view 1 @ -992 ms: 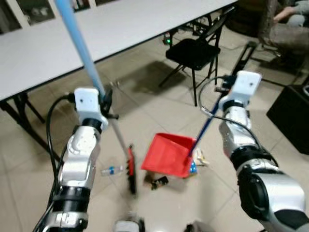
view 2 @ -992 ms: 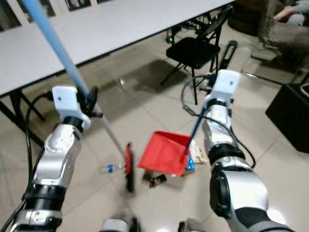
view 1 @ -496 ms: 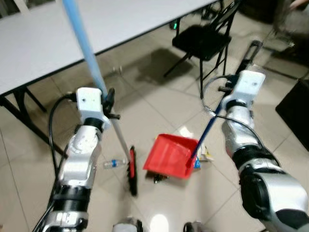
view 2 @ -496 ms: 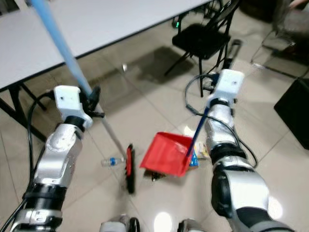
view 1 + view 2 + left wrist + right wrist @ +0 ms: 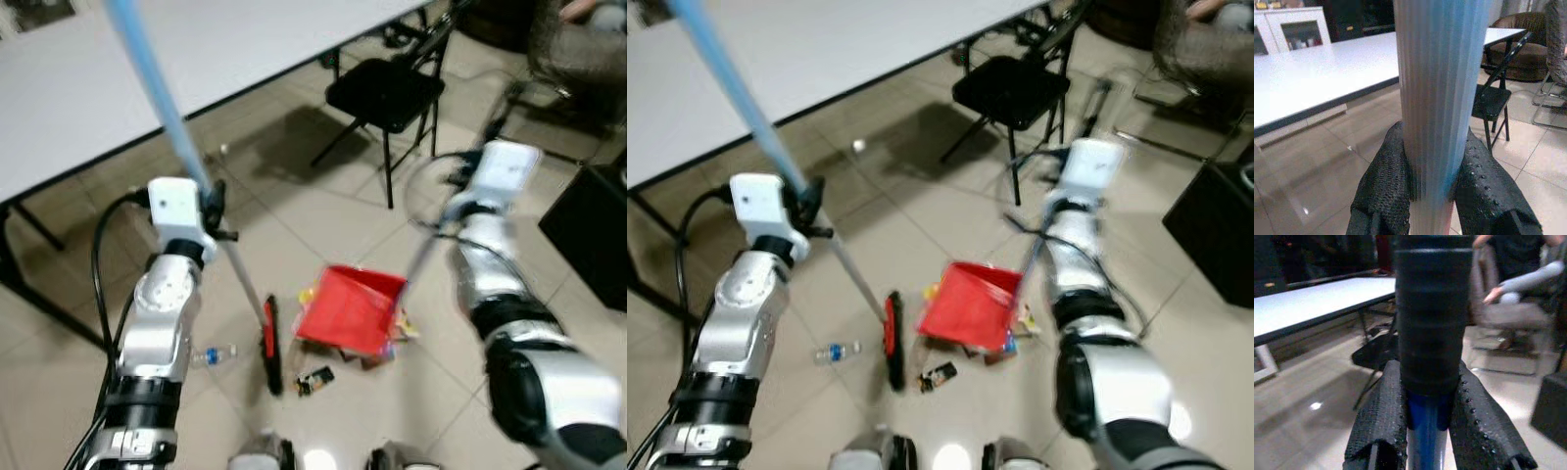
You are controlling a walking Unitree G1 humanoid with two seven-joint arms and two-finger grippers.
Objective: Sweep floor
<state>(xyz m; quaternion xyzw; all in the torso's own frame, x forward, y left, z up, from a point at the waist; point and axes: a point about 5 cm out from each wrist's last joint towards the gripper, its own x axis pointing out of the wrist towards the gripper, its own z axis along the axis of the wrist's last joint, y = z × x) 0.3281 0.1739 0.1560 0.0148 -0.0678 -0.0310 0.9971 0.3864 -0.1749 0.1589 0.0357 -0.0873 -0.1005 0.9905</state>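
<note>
Broom (image 5: 186, 186) w/ light blue handle sits clamped in my left gripper (image 5: 1425, 196); both black fingers (image 5: 1383, 191) press its ribbed shaft from either side. Handle slants up past my left wrist toward the white table (image 5: 88, 88), and the thin lower shaft runs down to the red-and-black broom head (image 5: 270, 343) on the tiled floor (image 5: 294, 215), just beside the dustpan's near-left edge.

Dustpan (image 5: 351, 308) is red, held tilted just above the floor between my two arms, mouth toward the broom head. Its dark blue handle (image 5: 1425, 440) w/ black grip is pinched tight in my right gripper (image 5: 1427, 431), fingers (image 5: 1474, 431) closed on it from both sides. Right arm looks blurred in the head views.

Litter around the pan: small dark object (image 5: 315, 380) on the floor just in front of the pan's near edge, close to the broom head; colourful wrappers (image 5: 400, 328) poking out at the pan's right side; clear plastic bottle (image 5: 214, 354) lying on its side left of the broom head, near my left arm.

Farther out: black folding chair (image 5: 384, 93) by the table's edge, a black box (image 5: 588, 230) at far right, and a person (image 5: 1518, 279) seated beyond, forearm stretched out.
</note>
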